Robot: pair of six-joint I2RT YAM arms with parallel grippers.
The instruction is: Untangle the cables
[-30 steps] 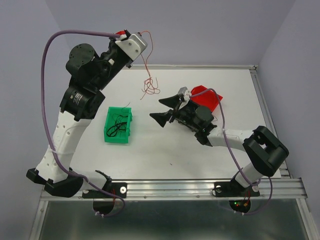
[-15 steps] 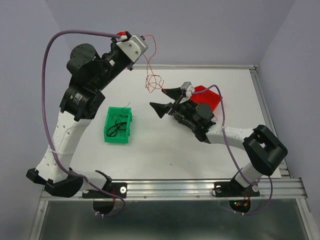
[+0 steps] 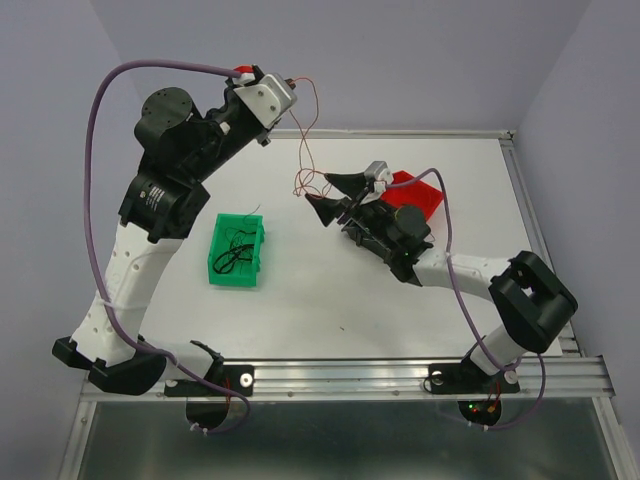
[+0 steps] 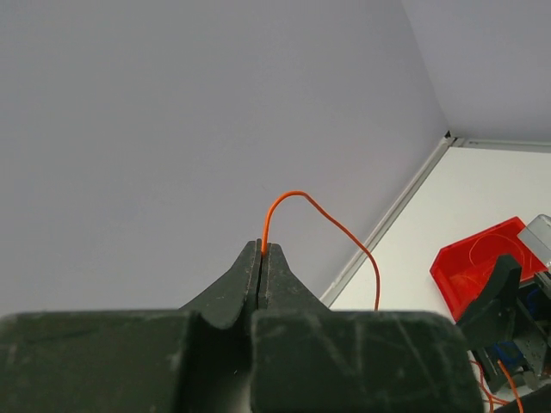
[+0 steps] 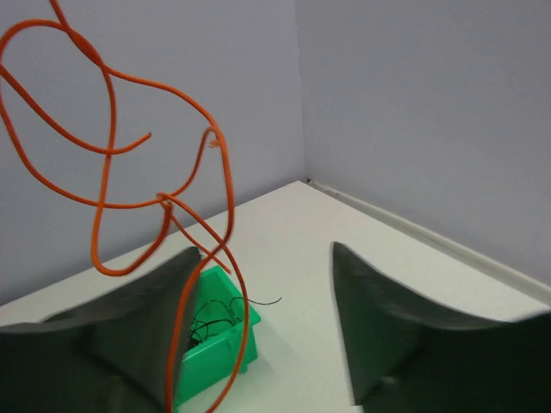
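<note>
While the left gripper [image 4: 261, 251] pinches the red cable [image 4: 293, 194] aloft, the right gripper [image 5: 265, 251] stands open near its loops.

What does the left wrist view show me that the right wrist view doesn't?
Left wrist only: the left gripper pinched shut on the orange-red cable, and the red bin beyond it.

Right wrist only: the green bin with black cables inside, and the orange-red cable's crossed loops up close, hanging just ahead of the open right gripper.

Both: the same orange-red cable and the white table.
</note>
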